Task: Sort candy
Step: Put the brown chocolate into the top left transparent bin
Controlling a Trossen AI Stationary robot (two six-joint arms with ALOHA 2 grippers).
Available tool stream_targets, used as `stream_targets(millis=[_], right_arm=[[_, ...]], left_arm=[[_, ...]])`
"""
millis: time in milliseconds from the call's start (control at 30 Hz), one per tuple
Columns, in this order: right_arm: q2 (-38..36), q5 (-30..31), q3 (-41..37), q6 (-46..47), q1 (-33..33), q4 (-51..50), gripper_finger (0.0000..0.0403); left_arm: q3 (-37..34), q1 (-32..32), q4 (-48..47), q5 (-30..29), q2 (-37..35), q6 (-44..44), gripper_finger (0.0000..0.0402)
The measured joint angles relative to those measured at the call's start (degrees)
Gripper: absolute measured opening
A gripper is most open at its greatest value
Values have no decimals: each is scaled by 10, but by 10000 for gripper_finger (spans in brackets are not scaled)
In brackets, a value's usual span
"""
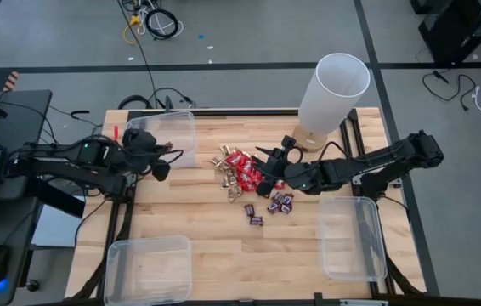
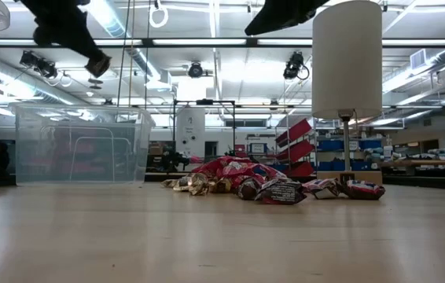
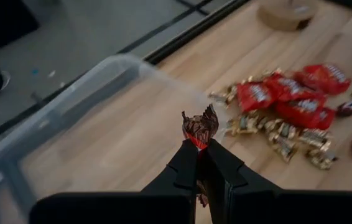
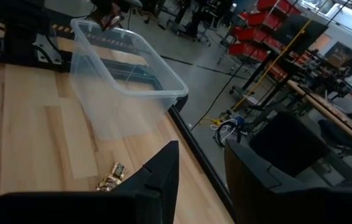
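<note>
We judge the carrying step underway: our left claw (image 3: 204, 146) is clamped on a dark brown wrapped candy (image 3: 200, 127) above the clear plastic bin (image 1: 177, 136) at far left, needing release next, while the right claw (image 1: 268, 170) hovers apart over the pile.

Shiny red packets (image 1: 242, 167), gold-foil pieces (image 1: 224, 169) and dark purple-brown bars (image 1: 280, 203) lie on pale wood table (image 1: 223, 238).

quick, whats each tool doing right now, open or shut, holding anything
Left tool: shut on a dark brown candy, beside the clear bin.
Right tool: open, empty, raised above the candy pile.
</note>
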Motion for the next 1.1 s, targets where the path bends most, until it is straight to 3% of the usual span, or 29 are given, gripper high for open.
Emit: stream_targets(millis=[267,533,833,1100], right_arm=[[0,0,0,1,0,0,116],[0,0,0,13,0,0,116],[0,0,0,15,0,0,117],[0,0,0,15,0,0,117]], left_arm=[[0,0,-109,-57,1,-104,16],[0,24,-239,-51,0,-214,16],[0,41,-257,-30,1,-228,18],[0,41,-265,-30,1,-231,43]])
